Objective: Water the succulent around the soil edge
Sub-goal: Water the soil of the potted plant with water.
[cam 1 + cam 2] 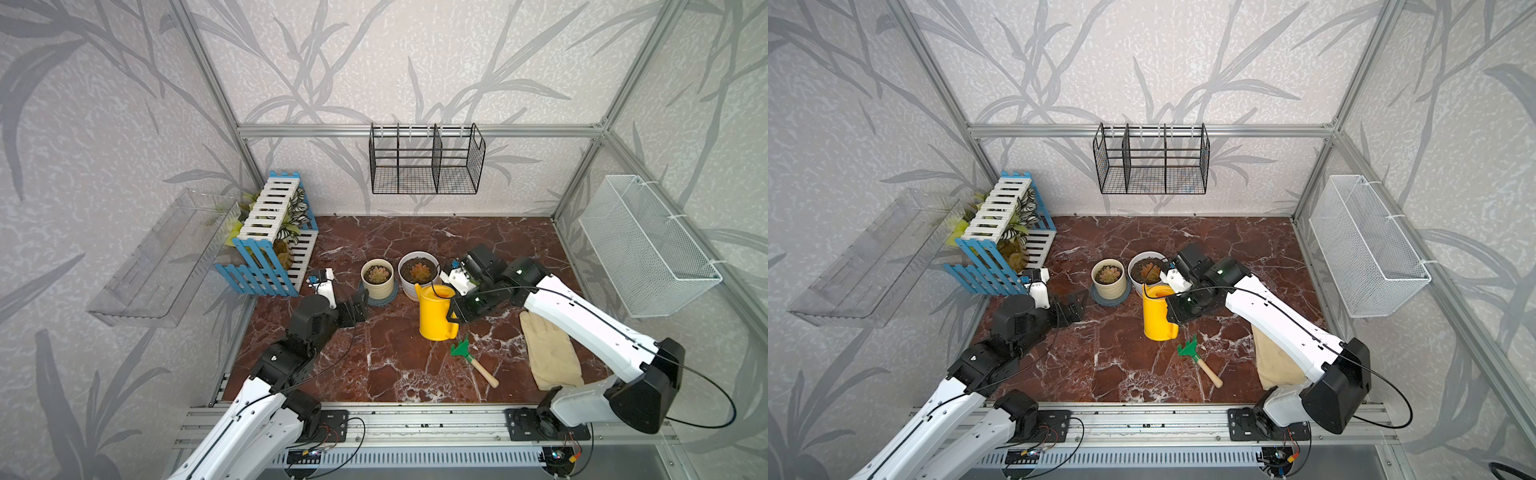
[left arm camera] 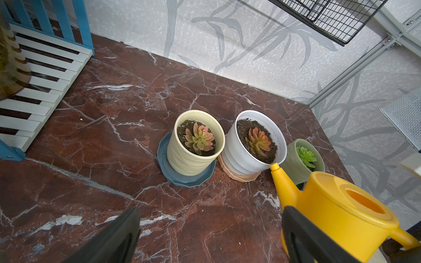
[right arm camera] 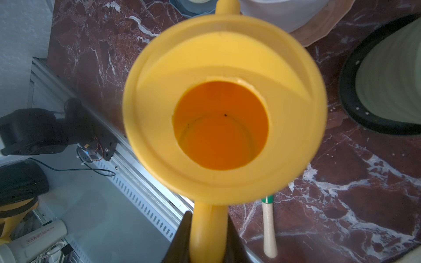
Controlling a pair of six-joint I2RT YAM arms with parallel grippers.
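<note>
The yellow watering can (image 1: 436,311) is gripped at its handle by the right gripper (image 3: 208,236), the jaws clamped on it. The can is kept upright, so pouring is judged not yet begun. The succulent (image 2: 306,157) is seen just behind the can, near the spout tip; its soil edge can be made out. The left gripper (image 2: 211,214) is held near the can, jaws apart and empty. Aiming and tilting are left.
</note>
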